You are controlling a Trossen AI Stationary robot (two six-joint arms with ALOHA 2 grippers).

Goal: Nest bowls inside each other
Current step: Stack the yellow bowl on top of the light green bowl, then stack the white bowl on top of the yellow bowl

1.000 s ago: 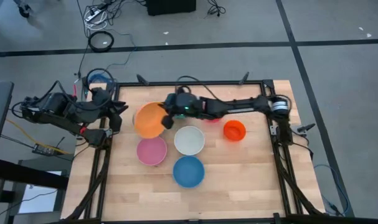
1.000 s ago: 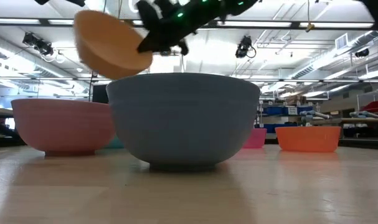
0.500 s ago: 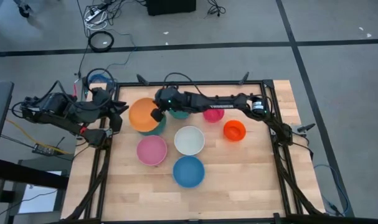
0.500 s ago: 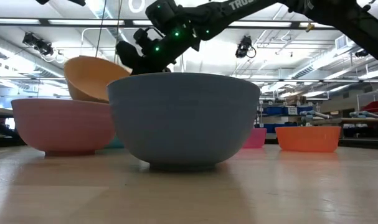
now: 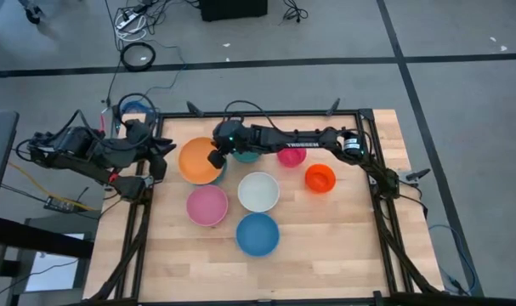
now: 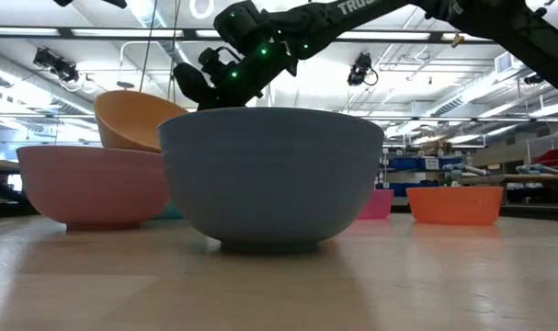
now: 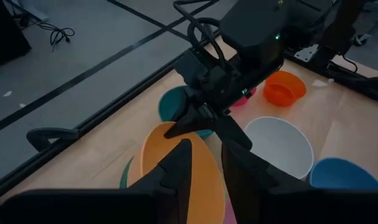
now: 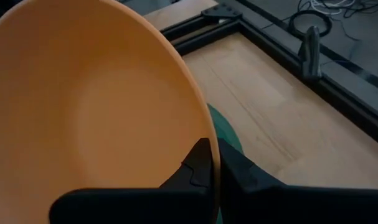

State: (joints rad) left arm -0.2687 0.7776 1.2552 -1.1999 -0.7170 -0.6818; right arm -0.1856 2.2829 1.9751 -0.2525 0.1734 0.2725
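My right gripper (image 5: 213, 157) is shut on a large orange bowl (image 5: 198, 160) at the table's far left. The bowl sits tilted over a dark green bowl (image 8: 225, 132). A teal bowl (image 5: 246, 156) stands just right of them. The white bowl (image 5: 258, 191), pink bowl (image 5: 207, 206) and blue bowl (image 5: 258, 235) stand nearer. A magenta bowl (image 5: 292, 156) and a red-orange bowl (image 5: 320, 178) stand to the right. My left gripper (image 5: 162, 157) waits open at the table's left edge, holding nothing. My right gripper pinches the orange bowl's rim (image 8: 208, 134) on its right side, one finger inside the bowl and one outside. The fingers come from the table's right, slanting down. The bowl is tilted, its held side lower; the pink bowl hides its underside in the low view.
The table's black frame (image 5: 360, 115) runs along its far and side edges. Bare wood lies along the near edge and in the near right corner (image 5: 343, 246). My right arm (image 5: 300, 140) stretches over the teal and magenta bowls.
My right gripper has carried the orange bowl down and toward the table's far left, rolling as it went. The bowl, high and steeply tipped a second ago, now sits low over the dark green bowl with its opening facing more upward. It has moved only slightly for the last half second.
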